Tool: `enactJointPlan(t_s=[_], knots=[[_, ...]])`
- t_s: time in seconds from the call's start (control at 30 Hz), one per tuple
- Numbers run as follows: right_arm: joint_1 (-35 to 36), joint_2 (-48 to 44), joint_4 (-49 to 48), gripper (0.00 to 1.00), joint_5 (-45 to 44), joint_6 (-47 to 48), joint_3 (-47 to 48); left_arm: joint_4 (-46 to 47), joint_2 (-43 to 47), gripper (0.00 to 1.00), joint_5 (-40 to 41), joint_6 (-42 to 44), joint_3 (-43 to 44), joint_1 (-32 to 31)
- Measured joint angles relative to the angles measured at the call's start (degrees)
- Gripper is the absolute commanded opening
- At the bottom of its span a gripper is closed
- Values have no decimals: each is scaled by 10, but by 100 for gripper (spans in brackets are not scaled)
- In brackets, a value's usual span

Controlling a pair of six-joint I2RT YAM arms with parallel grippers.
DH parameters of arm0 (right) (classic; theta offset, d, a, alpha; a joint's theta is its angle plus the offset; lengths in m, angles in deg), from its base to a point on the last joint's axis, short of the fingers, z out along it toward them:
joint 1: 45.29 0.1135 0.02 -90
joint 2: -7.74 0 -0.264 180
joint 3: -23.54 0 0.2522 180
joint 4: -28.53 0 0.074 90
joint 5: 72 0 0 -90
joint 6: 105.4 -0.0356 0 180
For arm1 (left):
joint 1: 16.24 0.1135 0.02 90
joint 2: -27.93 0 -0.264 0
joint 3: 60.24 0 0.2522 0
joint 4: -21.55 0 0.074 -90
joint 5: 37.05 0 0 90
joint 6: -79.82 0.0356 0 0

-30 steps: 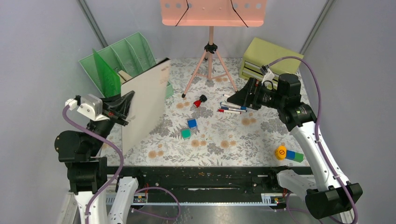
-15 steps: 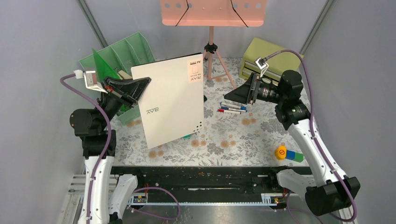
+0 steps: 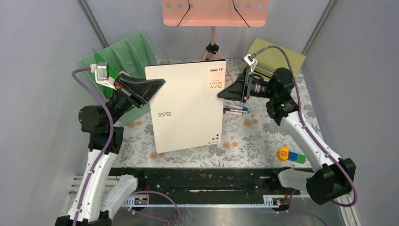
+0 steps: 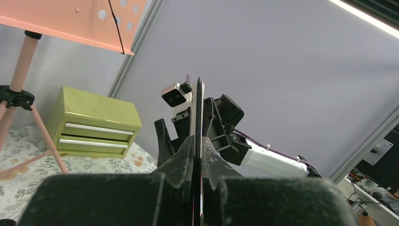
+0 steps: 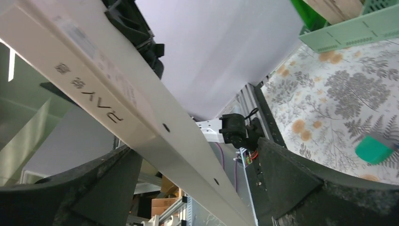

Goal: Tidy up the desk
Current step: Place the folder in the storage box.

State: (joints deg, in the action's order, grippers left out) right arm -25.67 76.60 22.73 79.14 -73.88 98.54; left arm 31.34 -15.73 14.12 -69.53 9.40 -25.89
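Grey walls (image 3: 42, 56) enclose the desk (image 3: 263, 136), a floral-print tabletop spread beneath a large white folder (image 3: 186, 110) held in the air. The left gripper (image 3: 160, 85) is clamped tight on the folder's left edge. The right gripper (image 3: 220, 95) sits at the folder's upper right edge, fingers spread wide with the spine between them. Pens (image 3: 235, 111) lie just right of the folder.

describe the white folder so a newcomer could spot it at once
Over the middle of the floral desk a big white folder is held up. The left gripper clamps its left edge and the open right gripper straddles its right edge. It is the only large flat white thing, with a small label at one corner.
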Motion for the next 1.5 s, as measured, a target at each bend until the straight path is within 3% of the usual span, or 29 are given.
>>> enactJointPlan(t_s=[0.03,0.07,0.27,0.33,0.4,0.47,0.57,0.67,0.73,0.93,1.2,1.5], knots=[[2,5,-22,88,4,-17,0,0,-1,0,3,2,0,-3],[3,9,-46,73,9,-36,0,-2,-1,0,6,5,0,-6],[10,36,-160,19,39,-136,15,-16,-6,0,19,27,0,-24],[9,48,-197,6,55,-158,24,-42,-11,0,31,34,8,-23],[7,52,-221,0,66,-172,34,-67,-16,0,40,46,19,-23],[5,54,-224,0,73,-181,42,-113,-26,1,43,75,53,-24],[7,54,-221,0,89,-183,49,-175,-30,18,38,126,95,-30],[9,52,-186,0,104,-161,54,-246,-27,25,37,181,123,-32],[10,43,-127,0,108,-122,56,-302,-25,34,36,218,139,-33],[9,18,110,0,107,52,91,-447,-59,47,6,289,204,-31],[-1,2,348,0,86,242,123,-507,-92,48,-83,304,214,-25],[-2,2,588,0,33,454,204,-491,-94,39,-170,271,203,-24]])
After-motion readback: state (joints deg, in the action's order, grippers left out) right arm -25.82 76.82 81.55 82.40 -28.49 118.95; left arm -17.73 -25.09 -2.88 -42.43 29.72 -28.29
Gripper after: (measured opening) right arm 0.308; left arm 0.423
